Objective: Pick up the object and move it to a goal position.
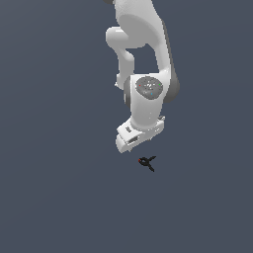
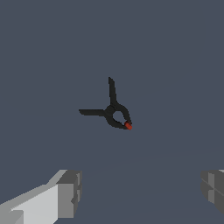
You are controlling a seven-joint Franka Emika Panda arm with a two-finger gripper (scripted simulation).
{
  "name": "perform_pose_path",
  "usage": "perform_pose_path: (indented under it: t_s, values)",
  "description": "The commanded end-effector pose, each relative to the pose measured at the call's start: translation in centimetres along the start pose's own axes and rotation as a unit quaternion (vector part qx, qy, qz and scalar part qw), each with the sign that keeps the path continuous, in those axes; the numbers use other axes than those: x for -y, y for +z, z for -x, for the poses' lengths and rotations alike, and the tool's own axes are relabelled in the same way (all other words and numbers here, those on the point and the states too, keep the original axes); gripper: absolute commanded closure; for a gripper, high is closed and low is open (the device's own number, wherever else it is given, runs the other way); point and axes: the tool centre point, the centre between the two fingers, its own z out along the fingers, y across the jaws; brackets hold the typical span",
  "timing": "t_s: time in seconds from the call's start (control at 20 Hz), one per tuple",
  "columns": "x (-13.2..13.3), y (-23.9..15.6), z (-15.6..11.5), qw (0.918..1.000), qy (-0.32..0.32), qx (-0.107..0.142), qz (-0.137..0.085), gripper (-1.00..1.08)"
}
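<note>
Wrist view: 1 black clamp [image 2: 114,111] with 2 prongs, apart from the released, empty pincer [image 2: 142,192].

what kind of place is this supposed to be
Most likely a bare simulated test scene: a flat, featureless grey-blue surface, one white arm with its gripper, and a tiny black clamp lying alone.

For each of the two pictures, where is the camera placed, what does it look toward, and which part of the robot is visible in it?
Exterior view: off the arm, looking at the scene over a plain grey ground; it shows the white arm, the gripper and the clamp just beyond it.
Wrist view: on the wrist, looking past the gripper at the clamp; only two grey fingertips show, wide apart.
Shared: the clamp, the gripper and the grey ground.
</note>
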Motion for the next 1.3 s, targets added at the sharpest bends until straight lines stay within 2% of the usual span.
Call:
perform_pose_path:
  t_s: [0.0, 0.2, 0.45, 0.85, 1.25]
  values:
    - [0.1, 0.7, -0.5, 0.9992, -0.041, 0.000, 0.001, -0.92]
    - [0.4, 1.8, -1.3, 0.9945, -0.105, 0.001, 0.003, -0.92]
    - [0.8, 3.1, -2.2, 0.9830, -0.184, 0.000, 0.005, -0.92]
    - [1.4, 5.2, -3.6, 0.9535, -0.301, -0.002, 0.006, -0.92]
    - [1.9, 6.5, -4.4, 0.9275, -0.374, -0.004, 0.006, -0.92]
